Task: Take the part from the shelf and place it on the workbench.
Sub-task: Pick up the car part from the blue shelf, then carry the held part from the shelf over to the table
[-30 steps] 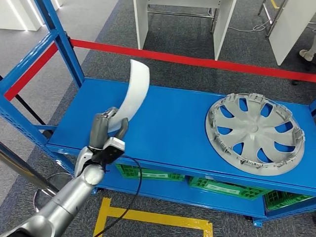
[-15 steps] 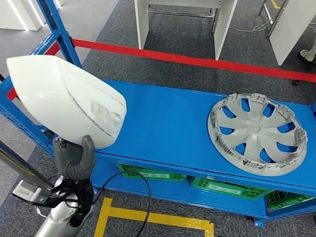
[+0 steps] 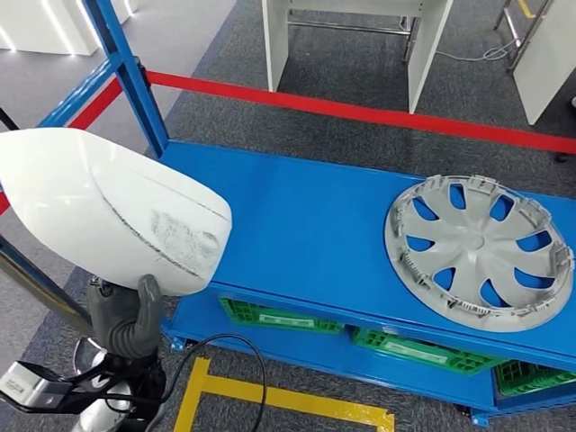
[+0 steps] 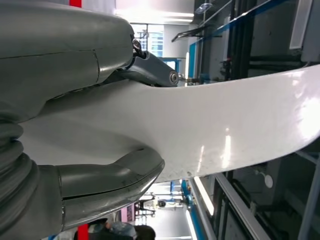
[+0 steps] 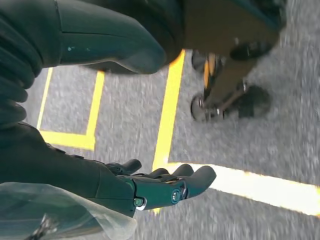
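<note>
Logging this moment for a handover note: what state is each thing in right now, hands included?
White part: lifted off the shelf, held by the left hand.
Left hand: grips the white part from below.
Right hand: holds nothing, fingers extended, hanging over the floor.
Hubcap: lying flat on the shelf, untouched.
Shelf: blue top level holds the hubcap.

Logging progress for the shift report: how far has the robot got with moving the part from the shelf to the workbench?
Done: the white part is off the blue shelf, gripped from below by the left hand and held out past the shelf's front left corner. In hand: carrying it. The right hand hangs open above the floor. Left: taking it to the workbench and setting it down. A grey wheel cover lies on the shelf.
</note>
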